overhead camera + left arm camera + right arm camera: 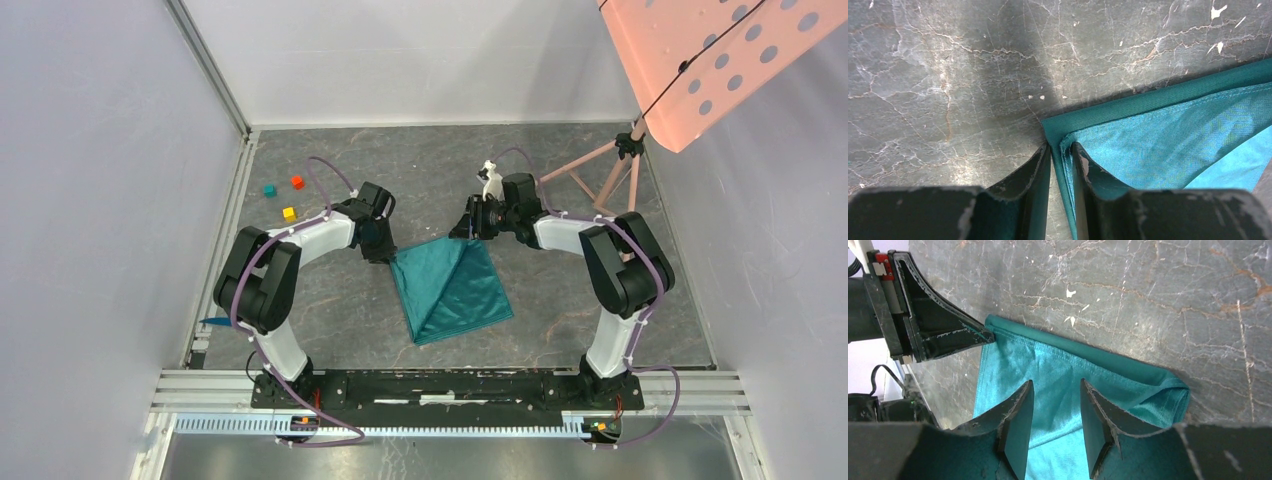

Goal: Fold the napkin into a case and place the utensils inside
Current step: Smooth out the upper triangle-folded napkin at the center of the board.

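The teal-green napkin [452, 285] lies partly folded in the middle of the table, with a diagonal crease across it. My left gripper [384, 250] is at the napkin's left corner. In the left wrist view its fingers [1060, 147] stand almost together with the napkin's hemmed edge [1148, 130] between them. My right gripper [470, 230] hovers over the napkin's far corner. It is open [1055, 385], with cloth [1058, 365] under the gap and nothing held. A slim blue piece [214, 322] lies at the table's left edge. The gold spoon is not in view.
Small teal [269, 190], red [297, 182] and yellow [289, 213] cubes lie at the back left. A pink perforated board [710, 50] on a tripod stand [605, 175] is at the back right. A small white object [490, 181] sits behind my right wrist.
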